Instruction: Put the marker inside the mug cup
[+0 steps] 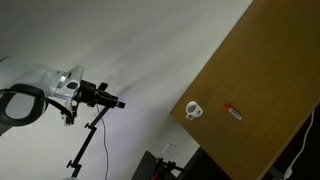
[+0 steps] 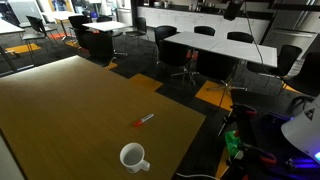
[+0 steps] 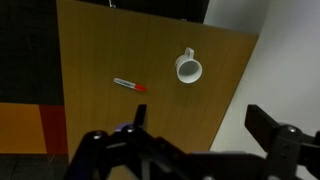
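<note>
- Jaws stood wide apart at the bottom edge of the wrist view, with nothing between them. The frame cut off their lower parts, so I saw only two dark finger shapes and blurred housing.
- Height was plain enough: I hung well above the counter [image 3: 90, 50], apart from both things of the task, so no grasp had begun.
- The marker [image 3: 128, 85] lay flat on the bare wood, red and whitish, near the mug cup [image 3: 188, 68] but not touching it.
- The mug cup stood upright with its mouth up and its handle turned away from the marker. It sat close to the counter's edge in an exterior view [image 2: 133, 157].
- By my judgement nothing of the task was done. The descent, the pinch on the marker, the lift, the carry over the mouth and the drop all remained.
- The marker was clear enough in both exterior views [image 1: 232, 111] [image 2: 144, 121] for me to tell that the red end bore the cap.
- The mug's inside looked dark from the wrist and pale from an exterior view. It seemed empty, but I could not be sure.
- My own arm was easy to find. A white shape [image 2: 300, 132] at the frame's edge was part of me.
- Dark gear on a stand [image 1: 92, 96] beside a pale wall was too blurred to name.
</note>
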### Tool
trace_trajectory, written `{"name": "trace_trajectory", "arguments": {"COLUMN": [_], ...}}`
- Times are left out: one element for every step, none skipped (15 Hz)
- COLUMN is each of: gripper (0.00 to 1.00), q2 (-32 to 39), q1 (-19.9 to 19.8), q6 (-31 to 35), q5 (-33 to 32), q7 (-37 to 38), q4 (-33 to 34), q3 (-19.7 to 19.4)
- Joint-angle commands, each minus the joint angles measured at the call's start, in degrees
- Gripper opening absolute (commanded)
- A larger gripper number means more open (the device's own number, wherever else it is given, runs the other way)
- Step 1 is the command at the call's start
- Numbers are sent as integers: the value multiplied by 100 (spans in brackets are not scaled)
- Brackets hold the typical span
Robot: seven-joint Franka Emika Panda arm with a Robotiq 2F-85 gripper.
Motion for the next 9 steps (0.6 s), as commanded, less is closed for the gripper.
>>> {"name": "trace_trajectory", "arguments": {"gripper": [100, 100, 100, 100, 100, 100, 100, 100, 100], "q2": [434, 536, 622, 724, 820, 919, 1013, 1113, 1216], "q1": [-173, -206, -199, -217, -202, -199, -198, -173, -141], "q6": [273, 379, 495, 656, 762, 895, 1009, 1109, 1212], "q5": [-359, -480, -584, -687, -758, -843, -922, -974, -988], "q7": [-399, -501, -661, -776, -930, -1092, -1226, -1415, -1625], "q4": [139, 150, 155, 154, 166, 162, 169, 183, 195], "q3": [-137, -172, -232, -270, -334, -384, -431, -512, -599]}}
